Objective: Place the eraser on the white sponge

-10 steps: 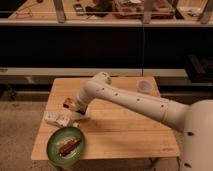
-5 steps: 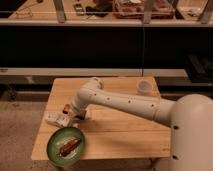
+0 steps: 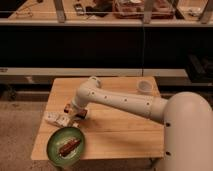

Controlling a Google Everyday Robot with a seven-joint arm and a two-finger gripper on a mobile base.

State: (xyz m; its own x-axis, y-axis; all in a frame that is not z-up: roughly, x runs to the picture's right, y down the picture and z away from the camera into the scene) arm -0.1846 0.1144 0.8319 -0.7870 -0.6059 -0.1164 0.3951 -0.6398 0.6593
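My gripper is at the end of the white arm, low over the left part of the wooden table. A white sponge lies flat on the table just left of the gripper, almost touching it. A small dark object with an orange edge, which may be the eraser, moves with the gripper. I cannot tell whether the gripper holds anything.
A green plate with a brown piece of food sits at the table's front left, just below the sponge. A white cup stands at the back right. Dark shelving runs behind the table.
The arm has moved down, bringing the gripper closer to the white sponge. The plate and cup have not moved.
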